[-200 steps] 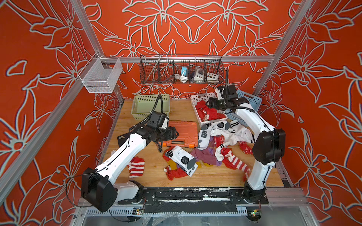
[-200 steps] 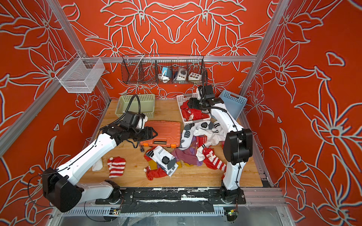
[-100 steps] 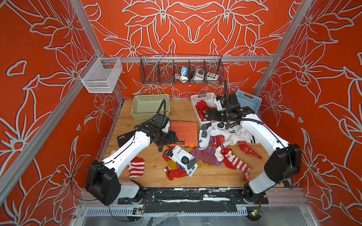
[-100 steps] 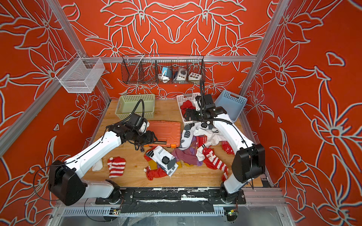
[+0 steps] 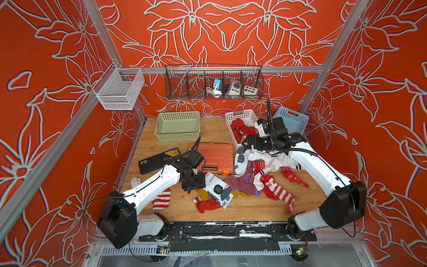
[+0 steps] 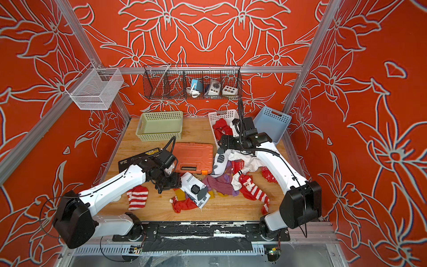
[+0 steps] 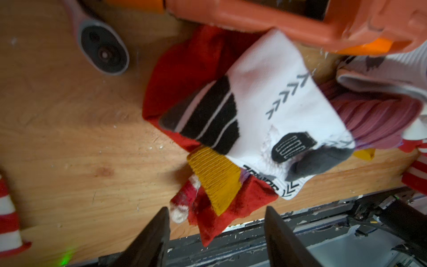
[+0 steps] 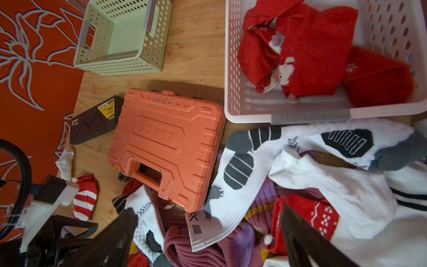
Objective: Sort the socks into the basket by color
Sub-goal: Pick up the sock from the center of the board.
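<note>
1. Red walls (image 5: pixel 219 34) with pale flower outlines box in a wooden worktop (image 5: pixel 254 208). Its bare wood looks scuffed, so cloth will probably drag rather than slide.
2. Room is tight. An orange case (image 5: pixel 215 154) sits at the centre, with a green basket (image 5: pixel 178 136) at 11 o'clock, a white basket (image 5: pixel 240 114) at 1 o'clock and a blue basket (image 5: pixel 292 120) at 2 o'clock.
3. The socks (image 5: pixel 242 185) lie tangled from the centre toward 4 o'clock, and a striped red sock (image 5: pixel 161 201) lies apart at 8 o'clock. Several red ones are already in the white basket.
4. They should handle as light, limp and unbreakable, but they are likely to snag their neighbours. A pinch on a raised fold or cuff, lifted well clear, seems best.
5. The left claw (image 7: pixel 216 208) is spread and empty, low over a red sock (image 7: pixel 231 208) that is partly under a white sock (image 7: pixel 265 92).
6. The right claw (image 8: pixel 208 208) is spread wide and empty above the heap, by the white basket's 6 o'clock rim.
</note>
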`<state>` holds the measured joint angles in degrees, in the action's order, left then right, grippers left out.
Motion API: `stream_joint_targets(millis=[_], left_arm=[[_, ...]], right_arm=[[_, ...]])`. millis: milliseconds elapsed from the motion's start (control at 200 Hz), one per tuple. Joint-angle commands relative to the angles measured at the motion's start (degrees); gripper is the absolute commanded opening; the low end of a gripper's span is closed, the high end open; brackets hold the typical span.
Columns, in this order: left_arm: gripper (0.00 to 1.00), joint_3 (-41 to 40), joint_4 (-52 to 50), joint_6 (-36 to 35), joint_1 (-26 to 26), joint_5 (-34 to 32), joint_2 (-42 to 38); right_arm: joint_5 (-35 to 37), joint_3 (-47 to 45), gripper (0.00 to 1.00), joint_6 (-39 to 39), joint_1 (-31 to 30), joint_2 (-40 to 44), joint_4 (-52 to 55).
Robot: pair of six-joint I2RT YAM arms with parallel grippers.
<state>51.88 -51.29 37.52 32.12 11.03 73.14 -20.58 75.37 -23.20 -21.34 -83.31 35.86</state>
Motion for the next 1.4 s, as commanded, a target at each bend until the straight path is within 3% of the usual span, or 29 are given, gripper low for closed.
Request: stream_joint_targets(millis=[0,375,806,856,1036,1096,1396], left_arm=[[0.63,-1.77,-3.33,3.14,3.04,-2.17,-2.57],[0.62,-6.76,-2.15,9.27,14.37,-3.21,-3.96],[0.54,-4.29,3.12,5.23,16.54,-1.42,5.67],[0.49,-4.0,3.21,4.95,16.66,-1.25,6.89],[0.16,-2.56,1.69,4.51,16.75,-2.42,6.69],[0.0,-2.14,1.02,4.32,16.75,-2.67,6.32],[0.0,2.49,-5.28,2.54,16.79,-6.28,1.0]], right_arm=[[-0.07,-1.67,0.98,-0.57,-0.92,1.7,0.31],[-0.2,-3.43,0.98,-0.93,-3.48,1.89,-0.78],[0.45,-2.95,0.98,-0.2,-3.97,2.01,-0.52],[0.63,-2.93,0.98,-0.17,-3.9,1.92,-0.52],[0.72,-2.53,0.98,0.11,-3.94,1.68,-0.44],[0.63,-2.35,0.98,0.11,-3.9,1.41,-0.46],[-0.15,-2.1,0.98,0.22,-3.97,1.04,-0.7]])
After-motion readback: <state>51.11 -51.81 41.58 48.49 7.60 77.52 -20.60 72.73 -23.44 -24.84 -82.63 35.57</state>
